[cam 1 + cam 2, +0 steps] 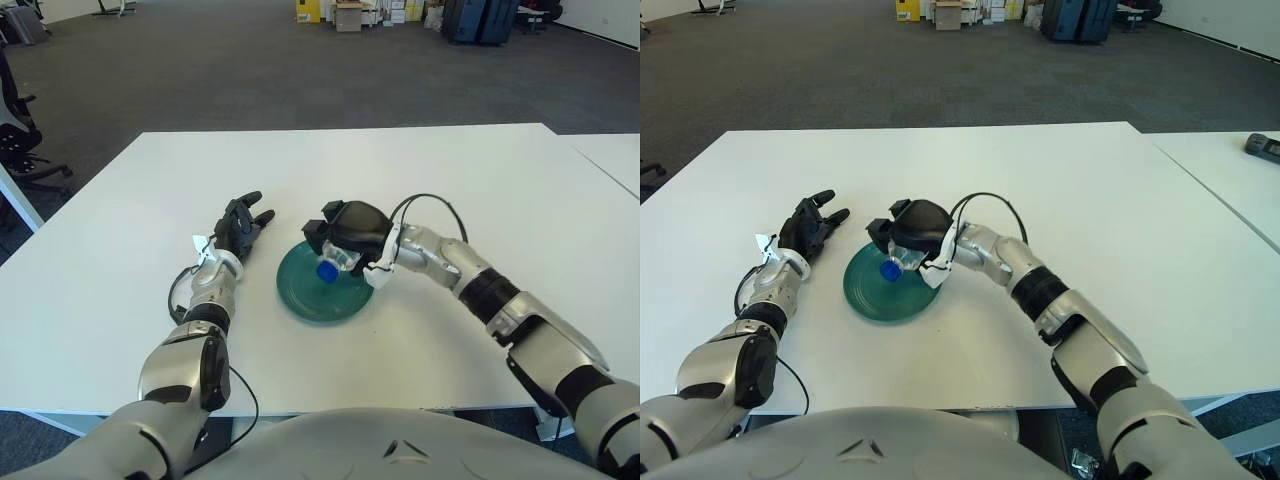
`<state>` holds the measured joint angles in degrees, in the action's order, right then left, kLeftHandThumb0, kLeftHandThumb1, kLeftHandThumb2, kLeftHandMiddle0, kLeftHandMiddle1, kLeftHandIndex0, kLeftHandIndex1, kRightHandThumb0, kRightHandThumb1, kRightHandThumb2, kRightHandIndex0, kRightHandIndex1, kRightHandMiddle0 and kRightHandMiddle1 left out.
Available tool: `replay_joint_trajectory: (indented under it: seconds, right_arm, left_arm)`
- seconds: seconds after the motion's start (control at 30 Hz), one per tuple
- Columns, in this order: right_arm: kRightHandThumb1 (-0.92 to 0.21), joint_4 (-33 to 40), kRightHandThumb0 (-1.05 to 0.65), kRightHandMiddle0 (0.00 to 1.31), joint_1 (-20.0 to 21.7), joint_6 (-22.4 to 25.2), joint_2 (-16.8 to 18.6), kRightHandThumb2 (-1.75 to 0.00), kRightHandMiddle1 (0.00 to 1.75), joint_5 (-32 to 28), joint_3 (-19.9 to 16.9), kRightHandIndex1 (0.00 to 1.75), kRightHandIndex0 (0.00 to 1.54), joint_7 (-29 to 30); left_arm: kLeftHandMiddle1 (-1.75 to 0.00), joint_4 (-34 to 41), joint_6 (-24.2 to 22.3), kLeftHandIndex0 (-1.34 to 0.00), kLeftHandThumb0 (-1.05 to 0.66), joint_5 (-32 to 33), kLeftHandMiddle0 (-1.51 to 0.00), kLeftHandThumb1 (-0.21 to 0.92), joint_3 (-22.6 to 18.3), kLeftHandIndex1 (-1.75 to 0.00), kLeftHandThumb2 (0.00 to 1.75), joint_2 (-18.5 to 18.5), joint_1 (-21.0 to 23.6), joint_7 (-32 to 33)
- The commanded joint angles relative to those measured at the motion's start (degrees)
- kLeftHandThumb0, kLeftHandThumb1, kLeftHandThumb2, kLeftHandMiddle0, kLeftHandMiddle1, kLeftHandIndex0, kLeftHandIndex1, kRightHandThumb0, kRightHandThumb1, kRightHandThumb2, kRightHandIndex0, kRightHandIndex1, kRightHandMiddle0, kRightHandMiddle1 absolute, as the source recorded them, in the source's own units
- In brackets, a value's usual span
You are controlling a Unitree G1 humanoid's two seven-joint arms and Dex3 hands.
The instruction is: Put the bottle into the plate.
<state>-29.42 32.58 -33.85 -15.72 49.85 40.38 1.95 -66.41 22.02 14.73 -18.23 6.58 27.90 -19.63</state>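
A dark green plate (305, 298) lies on the white table (120, 300) near the middle. My right hand (347, 233) hovers over the plate's far half, shut on a small clear bottle (336, 262) whose blue cap (326, 271) points down and left toward the plate's centre. Most of the bottle's body is hidden under the black fingers. Whether the bottle touches the plate cannot be told. My left hand (239, 224) shows left of the plate above the table, fingers spread and holding nothing.
A black cable (428, 205) loops above my right wrist. A second white table (610, 150) adjoins at the right edge, with a dark object (1264, 145) on it. Office chairs (15, 120) stand off to the left, boxes and cases on the carpet far behind.
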Motion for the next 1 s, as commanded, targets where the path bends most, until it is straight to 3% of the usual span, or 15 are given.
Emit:
replay_joint_trajectory:
  seconds: [0.0,0.53,0.73,0.87,0.97]
  right_arm:
    - [-0.02,-0.2,0.00,0.61,1.8,-0.9,1.0,-1.64,1.74,-1.9,-1.2,1.70,0.84,0.4]
    - [-0.04,0.4,0.00,0.59,-0.9,-0.5,4.9,-1.64,1.75,0.8,0.2,1.75,0.82,3.0]
    - [-0.01,-1.2,0.00,0.61,-1.3,-1.7,6.4,-1.67,1.75,-1.6,0.3,1.75,0.84,1.1]
    - [-0.02,-3.7,0.00,0.60,-1.4,-5.2,7.9,-1.66,1.75,-4.9,-0.5,1.75,0.83,1.6]
    - [-0.31,-6.3,-0.08,0.52,-1.1,-8.6,8.5,-1.27,1.63,-6.0,-0.7,1.73,0.56,3.5]
  left_arm:
    - [-0.61,-1.6,-1.8,-0.16,-0.91,-0.7,-0.43,0.92,0.2,-1.10,0.96,-0.2,-0.1,1.1]
    - [-0.60,-2.3,-1.7,-0.17,-0.91,-0.8,-0.42,0.92,0.4,-1.10,0.97,-0.2,0.5,2.1]
    - [-0.60,-2.2,-1.7,-0.17,-0.91,-0.7,-0.43,0.92,0.4,-1.10,0.96,-0.6,0.6,2.2]
    - [-0.61,-2.2,-1.7,-0.18,-0.91,-0.2,-0.44,0.92,0.0,-1.10,0.96,-0.8,0.6,2.2]
    - [-0.62,-3.7,-2.9,-0.18,-0.91,0.7,-0.44,0.92,-1.1,-1.10,0.95,-0.5,1.4,2.1]
